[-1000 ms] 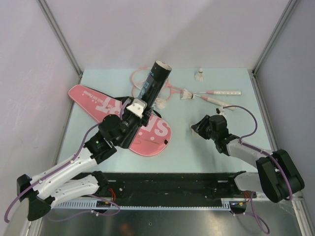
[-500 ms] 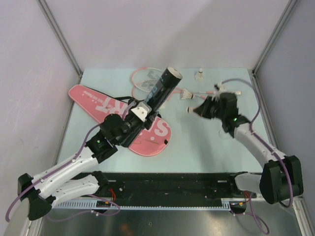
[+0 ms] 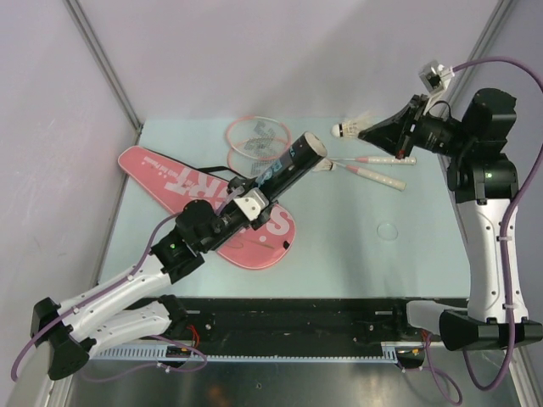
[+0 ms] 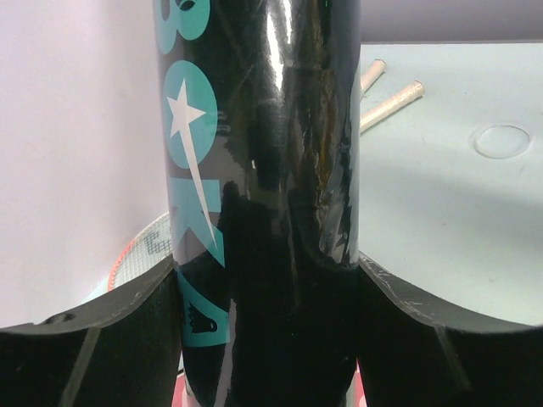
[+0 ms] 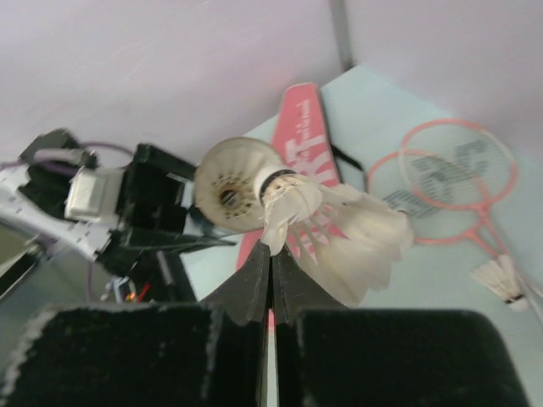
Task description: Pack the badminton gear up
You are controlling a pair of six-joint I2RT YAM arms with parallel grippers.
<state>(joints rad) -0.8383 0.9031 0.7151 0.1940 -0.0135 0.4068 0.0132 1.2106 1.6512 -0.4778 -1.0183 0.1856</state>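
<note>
My left gripper (image 3: 252, 200) is shut on the dark tube (image 3: 287, 166), which is tilted with its open mouth up and to the right; it fills the left wrist view, where the tube (image 4: 263, 153) sits between both jaws of the left gripper (image 4: 267, 339). My right gripper (image 3: 368, 131) is raised at the back right, shut on a white shuttlecock (image 3: 356, 125) just beyond the tube's mouth. In the right wrist view the gripper (image 5: 271, 254) pinches a feather of that shuttlecock (image 5: 339, 220). The pink bag (image 3: 170, 178) lies under the left arm. Two rackets (image 3: 254, 136) lie behind it.
A second shuttlecock (image 3: 323, 165) rests on the racket shafts, with the white handles (image 3: 383, 176) to its right. The grey side walls and the metal corner post (image 3: 462, 76) stand close to the raised right arm. The black base rail (image 3: 297, 326) runs along the near edge.
The right arm has swung from low over the table's middle up to the back right, with its jaws now shut. The left arm has tilted the tube further to the right.
</note>
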